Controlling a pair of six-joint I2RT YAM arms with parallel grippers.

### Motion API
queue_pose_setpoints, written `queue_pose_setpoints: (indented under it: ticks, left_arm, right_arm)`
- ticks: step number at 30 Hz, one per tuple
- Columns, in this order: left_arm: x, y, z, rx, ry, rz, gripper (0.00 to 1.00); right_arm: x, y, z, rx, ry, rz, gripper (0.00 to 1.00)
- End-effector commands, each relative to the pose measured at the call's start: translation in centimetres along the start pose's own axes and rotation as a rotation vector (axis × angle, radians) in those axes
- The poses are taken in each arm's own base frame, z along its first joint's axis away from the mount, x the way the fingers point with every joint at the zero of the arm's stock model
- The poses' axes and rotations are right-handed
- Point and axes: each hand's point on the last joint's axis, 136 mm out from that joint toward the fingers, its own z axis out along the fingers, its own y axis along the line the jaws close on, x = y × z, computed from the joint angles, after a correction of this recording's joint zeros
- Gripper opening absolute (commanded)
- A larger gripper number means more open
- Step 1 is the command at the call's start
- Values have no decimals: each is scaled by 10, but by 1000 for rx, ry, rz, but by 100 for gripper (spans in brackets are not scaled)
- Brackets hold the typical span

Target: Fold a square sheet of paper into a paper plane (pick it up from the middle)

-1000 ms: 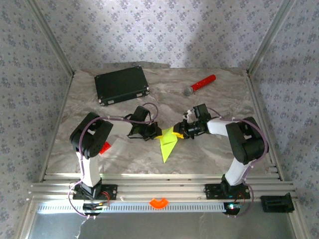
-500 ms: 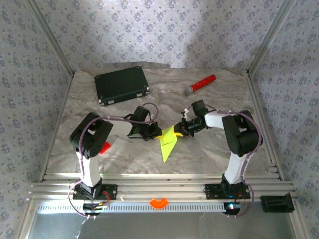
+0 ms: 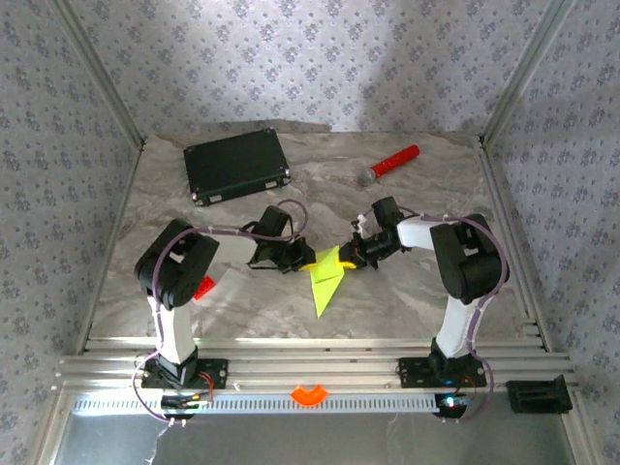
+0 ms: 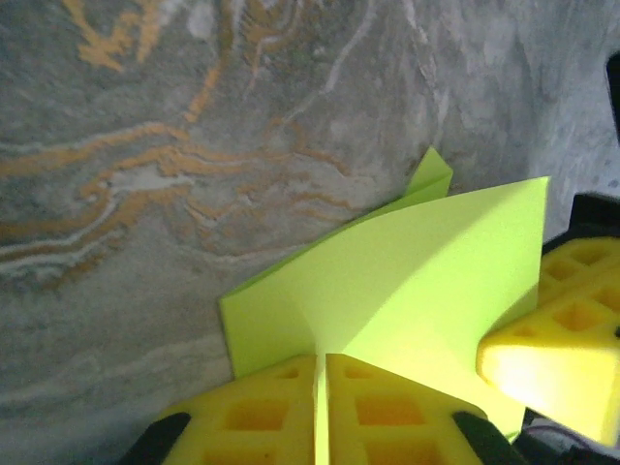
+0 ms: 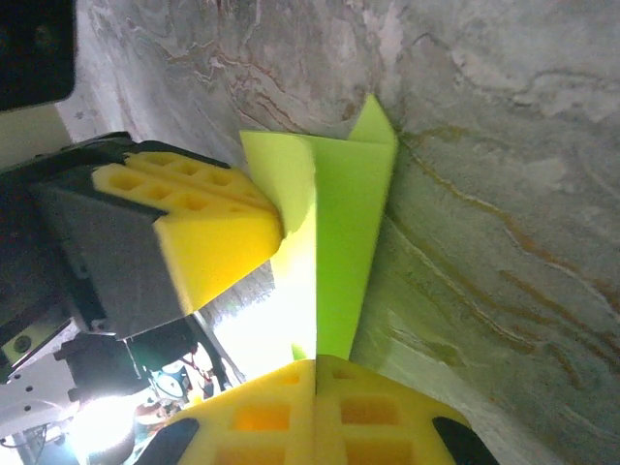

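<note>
At the counter's (image 3: 417,300) middle, left tool (image 3: 296,260) and right tool (image 3: 351,258) each pinch the slim lime yellow-green paper plane (image 3: 325,286).

Paper plane (image 3: 324,281): plain lime yellow-green sheet folded into a slim dart with a lengthwise crease. It lies on the counter (image 3: 407,300), on the near side of the black case (image 3: 237,167) and to its right, well apart. Tip points away from the case. Wide end lifted, pinched by left end effector (image 4: 320,383) and right end effector (image 5: 315,387).

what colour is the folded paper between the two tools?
The folded paper is plain lime yellow-green, no markings; left wrist view shows it best.
</note>
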Motion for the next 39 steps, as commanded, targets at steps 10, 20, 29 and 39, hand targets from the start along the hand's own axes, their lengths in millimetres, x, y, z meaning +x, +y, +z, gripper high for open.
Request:
queue_pose_setpoints:
  ticks: [10, 20, 29, 39]
  left_arm:
    - [3, -35, -61, -121, -185, 319, 38]
    - [62, -44, -46, -439, -158, 835, 42]
    - [75, -34, -23, -688, -107, 1064, 53]
    - [76, -28, -10, -798, -92, 1161, 53]
  right_arm:
    - [-15, -15, -29, 2, -359, 300, 0]
    - [-15, -24, -33, -2, -433, 370, 0]
    - [-16, -11, -36, -22, -436, 354, 0]
    - [-15, 0, -39, -37, -438, 335, 0]
